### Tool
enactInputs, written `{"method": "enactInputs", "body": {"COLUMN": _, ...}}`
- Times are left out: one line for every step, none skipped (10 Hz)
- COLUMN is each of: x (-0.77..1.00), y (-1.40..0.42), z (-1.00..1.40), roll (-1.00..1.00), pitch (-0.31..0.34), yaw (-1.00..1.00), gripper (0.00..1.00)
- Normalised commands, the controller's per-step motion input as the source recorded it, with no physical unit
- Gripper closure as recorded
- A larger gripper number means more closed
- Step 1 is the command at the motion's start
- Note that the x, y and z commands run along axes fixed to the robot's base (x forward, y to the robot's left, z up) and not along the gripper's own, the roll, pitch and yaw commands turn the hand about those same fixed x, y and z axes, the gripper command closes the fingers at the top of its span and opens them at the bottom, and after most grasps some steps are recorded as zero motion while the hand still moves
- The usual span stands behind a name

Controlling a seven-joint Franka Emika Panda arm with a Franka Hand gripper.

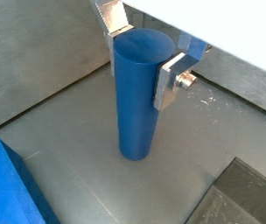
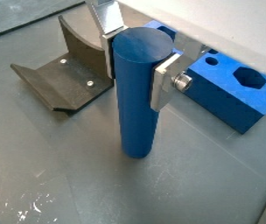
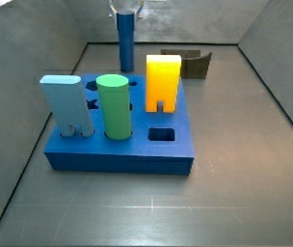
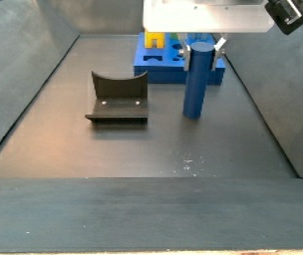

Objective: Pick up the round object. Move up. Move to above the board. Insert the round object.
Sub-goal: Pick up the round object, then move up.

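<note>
The round object (image 1: pixel 136 105), a tall, slim, dark blue cylinder, stands upright on the grey floor behind the board; it shows in both wrist views (image 2: pixel 138 96) and both side views (image 3: pixel 126 43) (image 4: pixel 194 85). My gripper (image 1: pixel 143 57) (image 2: pixel 136 59) sits over its upper end, with a silver finger (image 2: pixel 164 83) pressed flat against each side, so it is shut on the object. The board (image 3: pixel 123 154) is a thick royal-blue block nearby (image 2: pixel 234 96) with an empty square hole (image 3: pixel 164 134).
On the board stand a light blue peg (image 3: pixel 62 104), a thick green cylinder (image 3: pixel 112 106) and a yellow peg (image 3: pixel 164 79). The dark fixture (image 4: pixel 117 100) (image 2: pixel 66 74) stands on the floor beside the round object. Grey walls enclose the floor.
</note>
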Motion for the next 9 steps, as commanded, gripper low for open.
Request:
{"method": "enactInputs", "body": {"x": 0.0, "y": 0.0, "z": 0.0, "roll": 0.0, "pitch": 0.0, "yaw": 0.0, "gripper": 1.0}}
{"method": "enactInputs", "body": {"x": 0.0, "y": 0.0, "z": 0.0, "roll": 0.0, "pitch": 0.0, "yaw": 0.0, "gripper": 1.0}}
{"method": "enactInputs", "body": {"x": 0.0, "y": 0.0, "z": 0.0, "roll": 0.0, "pitch": 0.0, "yaw": 0.0, "gripper": 1.0}}
{"method": "enactInputs", "body": {"x": 0.0, "y": 0.0, "z": 0.83, "roll": 0.0, "pitch": 0.0, "yaw": 0.0, "gripper": 1.0}}
{"method": "enactInputs", "body": {"x": 0.06, "y": -0.06, "z": 0.86, "roll": 0.0, "pitch": -0.024, "yaw": 0.01, "gripper": 1.0}}
{"method": "enactInputs", "body": {"x": 0.03, "y": -0.05, "z": 0.73, "roll": -0.01, "pitch": 0.011, "yaw": 0.02, "gripper": 1.0}}
{"method": "enactInputs", "body": {"x": 0.02, "y": -0.04, "z": 0.65, "roll": -0.01, "pitch": 0.026, "yaw": 0.02, "gripper": 1.0}}
{"method": "enactInputs", "body": {"x": 0.02, "y": -0.02, "z": 0.44, "roll": -0.02, "pitch": 0.048, "yaw": 0.02, "gripper": 1.0}}
{"method": "enactInputs", "body": {"x": 0.02, "y": -0.01, "z": 0.28, "roll": -0.02, "pitch": 0.064, "yaw": 0.02, "gripper": 1.0}}
